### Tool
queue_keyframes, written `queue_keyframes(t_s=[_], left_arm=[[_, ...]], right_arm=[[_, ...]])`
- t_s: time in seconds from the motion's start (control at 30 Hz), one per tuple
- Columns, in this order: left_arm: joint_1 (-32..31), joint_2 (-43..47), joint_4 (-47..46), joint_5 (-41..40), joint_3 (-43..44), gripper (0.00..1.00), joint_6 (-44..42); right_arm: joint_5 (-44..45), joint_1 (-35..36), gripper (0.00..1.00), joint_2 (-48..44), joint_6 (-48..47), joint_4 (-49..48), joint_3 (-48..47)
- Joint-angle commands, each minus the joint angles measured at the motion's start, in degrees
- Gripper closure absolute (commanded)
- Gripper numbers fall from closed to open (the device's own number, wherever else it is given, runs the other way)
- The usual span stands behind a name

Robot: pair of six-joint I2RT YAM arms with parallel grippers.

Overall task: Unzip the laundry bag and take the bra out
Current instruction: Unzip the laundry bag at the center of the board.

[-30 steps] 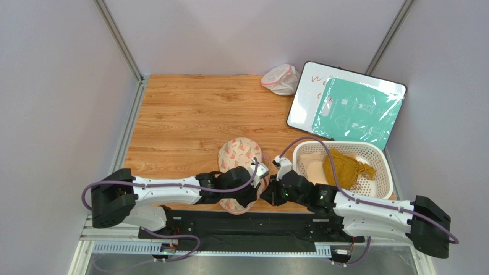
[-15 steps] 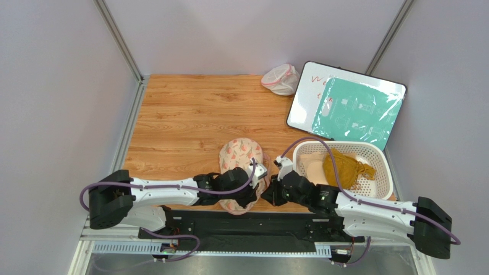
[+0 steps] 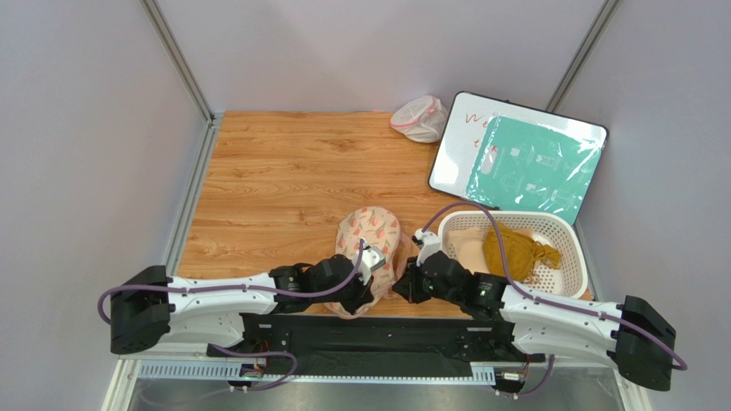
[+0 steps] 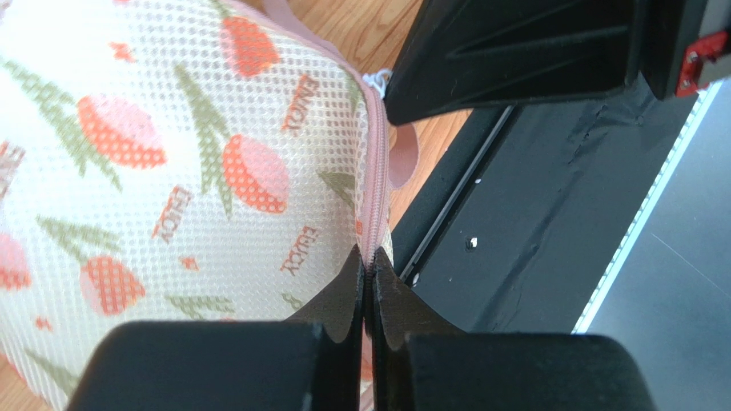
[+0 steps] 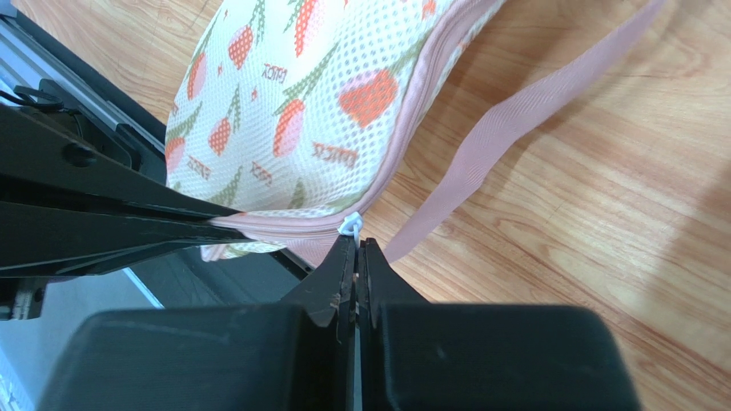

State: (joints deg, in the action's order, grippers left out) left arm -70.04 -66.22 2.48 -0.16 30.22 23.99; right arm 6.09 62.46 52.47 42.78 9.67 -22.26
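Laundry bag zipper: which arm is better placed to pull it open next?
Right. The right tool is shut on the small white zipper pull of the cream flower-printed mesh laundry bag; the left tool only pinches the pink edging, anchoring it.

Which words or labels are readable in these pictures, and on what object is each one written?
"ENJOY", apparently: small orange word repeated on the laundry bag.
"We": red handwriting on the whiteboard, the rest covered by the green sheet.
Print on the green sheet: too small to read.
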Motion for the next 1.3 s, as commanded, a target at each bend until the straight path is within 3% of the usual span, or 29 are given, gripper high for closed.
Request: queue_keyframes(t_s=[0.0,0.47,0.5,0.6,0.67,0.8,1.27], left_arm=[[-0.4,3.8,6.7,-1.9,-1.7,1.0,0.4],[-0.4,10.6,12.3,-4.1,-2.6,0.99,1.6],[-0.4,10.8,12.4,-3.8,-2.4,0.76,1.6],[-0.4,10.6,12.4,-3.9,-0.6,0.37,1.2],[-0.4,10.3,12.5,-4.0,1.6,0.28,0.3],[-0.7,8.2,11.5,-3.4,6.0,0.23,-1.4],[-0.9,-10.2,6.7,-3.2,14.0,0.21,-2.6]], right_arm=[[3.5,-1.7,1.0,-0.1,-1.9,0.8,-2.0],[1.3,-2.3,1.0,1.2,-2.4,-0.3,-2.3],[0.8,-2.3,1.0,1.4,-2.4,-0.6,-2.3],[-0.2,-2.4,1.0,1.7,-2.0,-1.5,-2.3],[-1.2,-2.4,1.0,2.3,-2.1,-2.2,-2.3],[-2.7,-2.4,1.0,3.2,-1.7,-3.7,-2.0],[-4.0,-2.1,1.0,0.7,-1.3,-3.8,-1.0]])
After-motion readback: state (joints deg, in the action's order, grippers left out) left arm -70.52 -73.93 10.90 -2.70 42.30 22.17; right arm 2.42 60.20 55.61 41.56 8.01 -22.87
